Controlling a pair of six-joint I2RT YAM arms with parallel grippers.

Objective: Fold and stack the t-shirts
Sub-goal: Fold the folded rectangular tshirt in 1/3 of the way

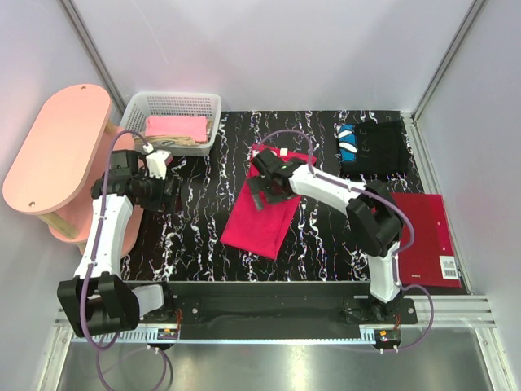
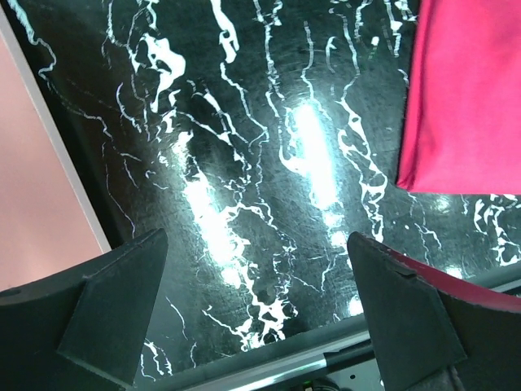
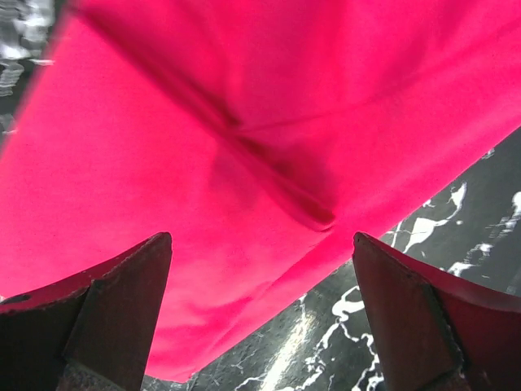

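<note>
- Right jaws: wide apart and holding nothing; in the right wrist view the two dark fingers [image 3: 122,309] stand at the lower left and lower right corners, with cloth and some bare table showing in the gap between them
- Beneath them the crimson t-shirt [image 3: 203,163] fills most of that frame; a fold line runs slantwise from the upper left toward the centre; the pictures do not show whether the fingertips touch the cloth
- A strip of black, white-veined table [image 3: 366,342] shows at the lower right of that view
- In the top view the right arm [image 1: 342,191] reaches from lower right to centre; its jaws sit over the upper part of the crimson t-shirt [image 1: 260,220], which lies folded into a long narrow shape, tilted, in the middle of the table [image 1: 195,236]
- Left jaws: also wide and holding nothing; the left wrist view shows both fingers [image 2: 114,301] at the bottom corners above bare glossy table [image 2: 244,163]; a corner of the crimson t-shirt [image 2: 464,90] lies at the upper right, well apart from them
- In the top view the left arm [image 1: 110,220] stands at the left of the frame, its jaws near the table's left side
- White basket [image 1: 175,103] at the upper left holds a pink t-shirt [image 1: 175,126] with a beige t-shirt [image 1: 186,141] under it
- Black t-shirt [image 1: 378,147] with a blue-white patch [image 1: 348,142] lies folded at the upper right
- A flat dark-red rectangle [image 1: 423,236] with a barcode label lies at the right edge
- A pink oval shelf [image 1: 57,155] stands at the far left
</note>
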